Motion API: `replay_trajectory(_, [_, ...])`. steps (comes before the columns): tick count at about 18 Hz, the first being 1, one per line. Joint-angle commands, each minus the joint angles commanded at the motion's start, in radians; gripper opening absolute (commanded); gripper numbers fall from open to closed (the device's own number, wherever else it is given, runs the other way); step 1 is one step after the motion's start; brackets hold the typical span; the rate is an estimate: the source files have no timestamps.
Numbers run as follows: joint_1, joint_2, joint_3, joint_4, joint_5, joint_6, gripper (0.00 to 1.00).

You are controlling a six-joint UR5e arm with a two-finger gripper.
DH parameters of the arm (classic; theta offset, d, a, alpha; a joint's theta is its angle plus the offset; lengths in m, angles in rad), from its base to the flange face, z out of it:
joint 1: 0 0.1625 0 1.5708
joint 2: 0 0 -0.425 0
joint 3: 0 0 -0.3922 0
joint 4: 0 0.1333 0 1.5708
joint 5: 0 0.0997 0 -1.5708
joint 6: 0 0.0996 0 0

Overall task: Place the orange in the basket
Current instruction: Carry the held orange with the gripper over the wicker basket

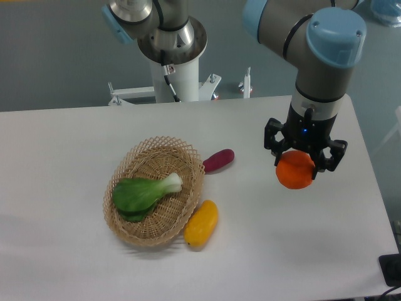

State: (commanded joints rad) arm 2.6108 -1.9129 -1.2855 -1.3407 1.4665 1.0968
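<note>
the gripper [299,164] pinched the orange [296,170] above the table's right part, well apart from the basket [128,232], and it could slip out because the round skin looked smooth.

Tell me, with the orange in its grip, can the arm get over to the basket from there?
Probably yes. The gripper holds the orange right of the basket, and only the low purple vegetable lies between. The bok choy fills the basket's middle, so space inside is tight.
</note>
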Motion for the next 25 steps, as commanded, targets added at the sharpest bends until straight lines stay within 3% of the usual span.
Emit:
replay_trajectory(8, [-0.006,0.0,-0.009,0.003,-0.002,-0.041,0.64])
replay_trajectory(13, [-0.083,-0.003,-0.055,0.116,0.002,-0.266,0.64])
replay_trajectory(18, [-0.187,0.02,-0.19,0.247,0.012,-0.556,0.64])
replay_trajectory(21, [-0.276,-0.006,-0.212,0.275,0.017,-0.737,0.64])
replay_trajectory(25, [-0.36,-0.026,-0.232,0.278,0.052,-0.833,0.64])
